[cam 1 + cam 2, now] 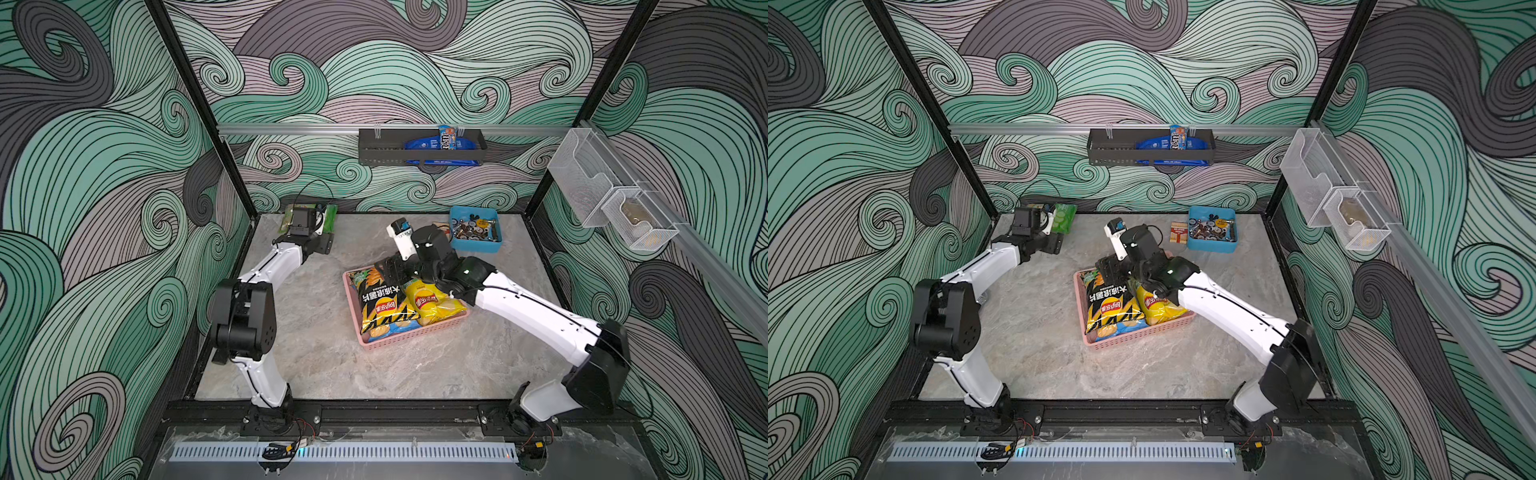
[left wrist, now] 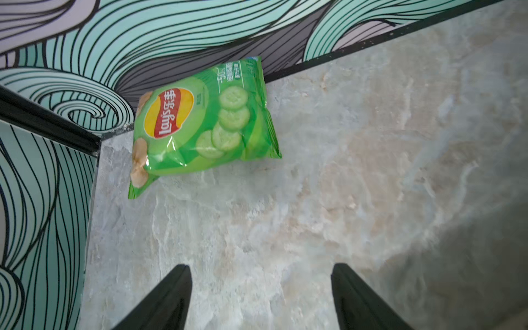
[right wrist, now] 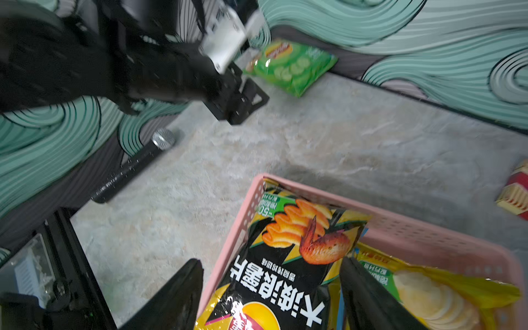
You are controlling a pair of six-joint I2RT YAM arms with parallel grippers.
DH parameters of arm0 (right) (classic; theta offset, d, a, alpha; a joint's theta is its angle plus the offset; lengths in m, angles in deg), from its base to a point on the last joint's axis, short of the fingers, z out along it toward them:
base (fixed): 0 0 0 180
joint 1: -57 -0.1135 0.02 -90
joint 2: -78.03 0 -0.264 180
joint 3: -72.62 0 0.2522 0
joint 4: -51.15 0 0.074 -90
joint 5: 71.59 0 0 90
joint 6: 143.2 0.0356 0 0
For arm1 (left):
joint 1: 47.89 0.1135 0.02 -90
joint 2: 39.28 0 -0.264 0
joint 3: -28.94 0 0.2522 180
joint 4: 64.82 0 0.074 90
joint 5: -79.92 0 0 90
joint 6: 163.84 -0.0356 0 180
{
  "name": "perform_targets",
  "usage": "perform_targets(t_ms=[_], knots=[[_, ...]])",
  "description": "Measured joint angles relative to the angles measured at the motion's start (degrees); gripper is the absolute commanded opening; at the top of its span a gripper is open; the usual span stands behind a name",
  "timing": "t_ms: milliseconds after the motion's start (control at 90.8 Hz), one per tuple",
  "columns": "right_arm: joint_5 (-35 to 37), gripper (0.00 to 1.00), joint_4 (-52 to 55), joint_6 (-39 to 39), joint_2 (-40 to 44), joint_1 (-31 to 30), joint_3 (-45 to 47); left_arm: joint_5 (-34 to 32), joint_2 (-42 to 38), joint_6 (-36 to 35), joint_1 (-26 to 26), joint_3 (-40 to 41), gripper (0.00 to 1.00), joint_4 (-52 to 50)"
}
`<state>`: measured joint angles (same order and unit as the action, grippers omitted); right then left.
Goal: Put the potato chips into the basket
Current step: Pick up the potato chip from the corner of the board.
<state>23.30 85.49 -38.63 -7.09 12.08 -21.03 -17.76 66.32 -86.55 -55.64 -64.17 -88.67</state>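
The pink basket (image 1: 409, 338) (image 1: 1133, 336) (image 3: 428, 231) sits mid-table. In it lie a black-and-yellow chips bag (image 1: 380, 301) (image 1: 1106, 303) (image 3: 285, 274) and a bright yellow one (image 1: 432, 301) (image 1: 1156, 307) (image 3: 434, 294), with a strip of blue bag (image 1: 399, 328) showing under them. My right gripper (image 1: 388, 270) (image 1: 1106, 270) (image 3: 271, 260) hangs open over the basket's far end. One finger is outside the rim and the black bag lies loose between the jaws. The light green bag (image 1: 329, 216) (image 1: 1064, 217) (image 2: 200, 125) (image 3: 291, 65) lies in the far left corner. My left gripper (image 1: 325, 243) (image 1: 1057, 243) (image 2: 260, 267) is open and empty just short of it.
A blue tray (image 1: 478, 248) (image 1: 1210, 246) of metal hardware stands at the far right, with a small red box (image 1: 1178, 232) (image 3: 514, 194) beside it. A microphone (image 3: 131, 168) lies along the left wall. A dark rack (image 1: 419, 147) hangs on the back wall. Clear bins (image 1: 598, 195) hang on the right wall.
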Motion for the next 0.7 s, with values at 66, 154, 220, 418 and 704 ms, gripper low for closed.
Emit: perform_targets(t_ms=[66, 154, 220, 418, 704], knots=[[1.4, 0.79, -0.6, 0.3, 2.4, 0.5, -0.4, -2.8, 5.0, -0.6, -1.6, -4.5, 0.75, 1.1], [3.1, 0.79, -0.8, 0.7, 4.7, 1.0, -0.2, -7.5, 12.1, -1.4, -3.7, -10.8, 0.73, 2.4], [4.2, 0.79, -0.8, 0.9, 5.9, 1.4, 0.5, -10.5, 17.5, -1.9, -4.8, -15.4, 0.71, 2.7], [5.9, 0.79, -0.6, 1.2, 9.4, 3.2, 4.5, -18.1, 29.4, -2.8, -6.1, -24.9, 0.69, 2.8], [5.5, 0.79, -0.5, 1.6, 11.6, 4.7, 7.5, -26.8, 35.3, -6.7, -5.0, -26.4, 0.66, 8.2]])
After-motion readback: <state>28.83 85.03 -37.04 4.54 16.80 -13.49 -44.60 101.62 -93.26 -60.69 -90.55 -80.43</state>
